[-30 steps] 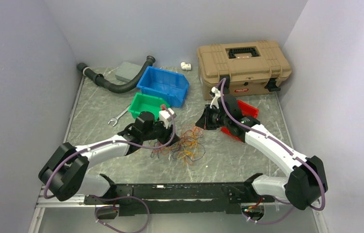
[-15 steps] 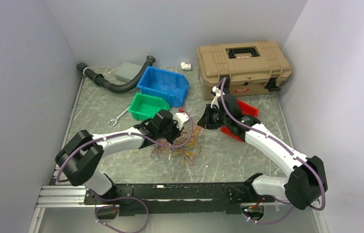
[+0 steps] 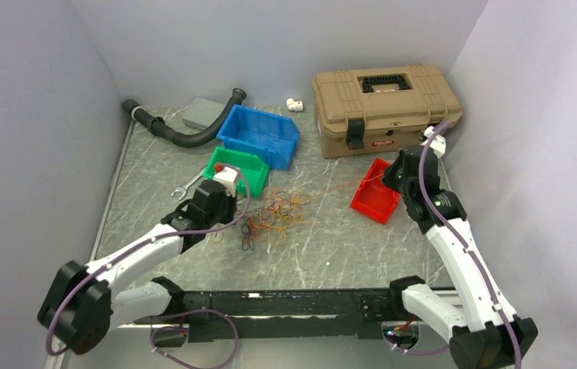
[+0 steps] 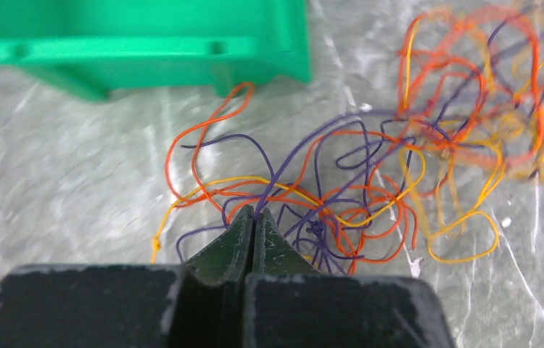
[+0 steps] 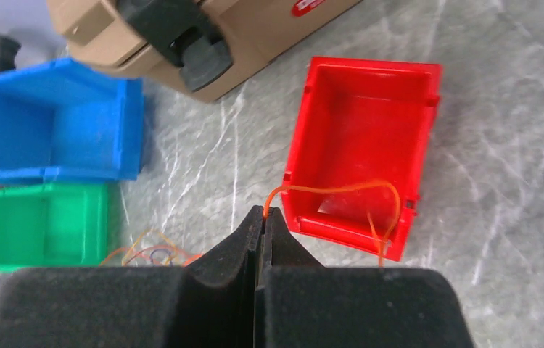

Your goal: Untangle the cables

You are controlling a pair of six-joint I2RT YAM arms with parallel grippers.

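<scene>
The cables (image 3: 278,217) lie as a loose tangle of orange, red, yellow and purple wires mid-table, just right of the green bin (image 3: 235,165). My left gripper (image 3: 233,217) sits at the tangle's left end. In the left wrist view this gripper (image 4: 254,216) is shut on a purple cable (image 4: 294,156) that rises from its tips. My right gripper (image 3: 388,178) hovers by the red bin (image 3: 374,201). It (image 5: 262,211) is shut on a single orange cable (image 5: 341,187) that arches over the bin's near wall (image 5: 349,232).
A blue bin (image 3: 258,134) stands behind the green one, with a tan toolbox (image 3: 385,100) at the back right. A black corrugated hose (image 3: 185,138), a grey block (image 3: 202,114) and a white fitting (image 3: 295,104) line the back. A wrench (image 3: 185,187) lies left of the green bin.
The left gripper closed on a purple cable and drew back to the left. The right arm swung right, away from the tangle, drawing an orange cable out to the red bin.
</scene>
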